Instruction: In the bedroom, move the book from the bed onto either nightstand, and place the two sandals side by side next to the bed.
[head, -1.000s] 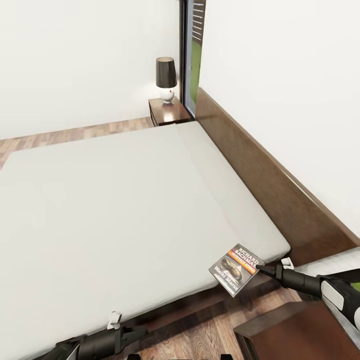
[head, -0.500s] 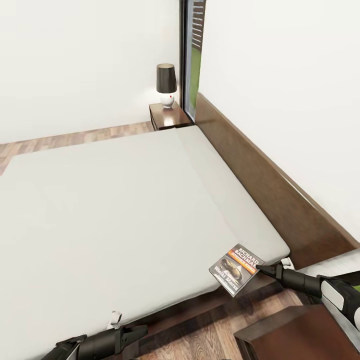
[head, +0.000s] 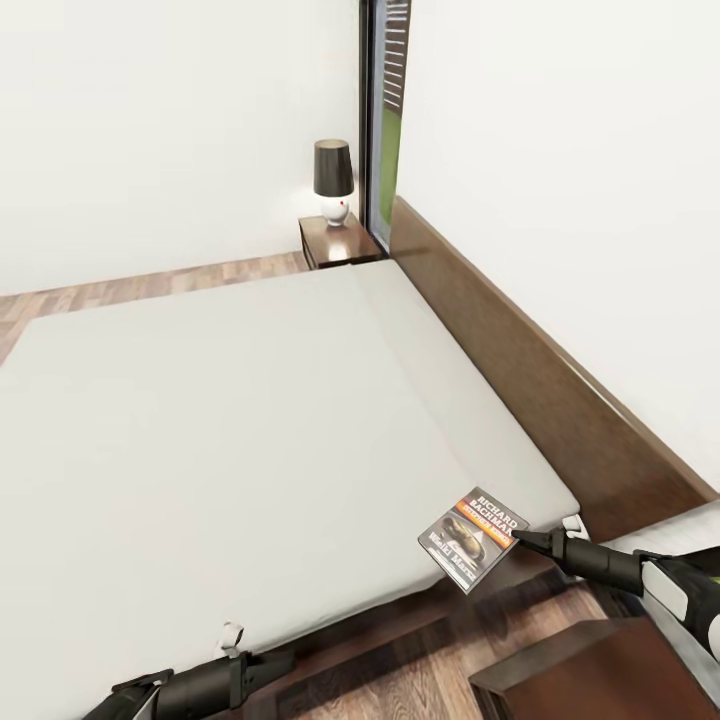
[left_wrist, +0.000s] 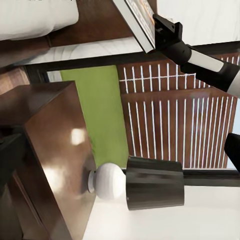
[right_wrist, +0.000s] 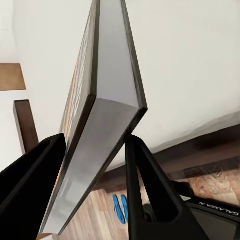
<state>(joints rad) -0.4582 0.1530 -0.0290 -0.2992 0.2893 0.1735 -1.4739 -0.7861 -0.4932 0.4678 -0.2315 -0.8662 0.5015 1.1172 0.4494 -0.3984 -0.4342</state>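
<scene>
The book (head: 472, 538), dark-covered with an orange band and white lettering, hangs tilted over the near corner of the bed (head: 240, 420). My right gripper (head: 520, 541) is shut on its edge. The right wrist view has the book (right_wrist: 105, 115) edge-on between both black fingers (right_wrist: 150, 190), with the blue sandals (right_wrist: 120, 207) on the floor below. A nightstand (head: 590, 670) stands low at the right, just below the held book. My left gripper (head: 283, 659) hovers by the bed's near edge, open and holding nothing. Its wrist view catches the nightstand (left_wrist: 50, 150) and the held book (left_wrist: 140, 22).
A second nightstand (head: 335, 242) with a black-shaded lamp (head: 333, 180) stands at the bed's far corner beside a tall window (head: 385, 110). The dark headboard (head: 520, 390) runs along the right wall. Another lamp (left_wrist: 145, 185) sits on the near nightstand. Wood floor lies beyond the bed.
The whole head view has shifted, so the camera moved; the far lamp now sits lower in the picture. The book stays held in my right gripper, and both arms keep their pose.
</scene>
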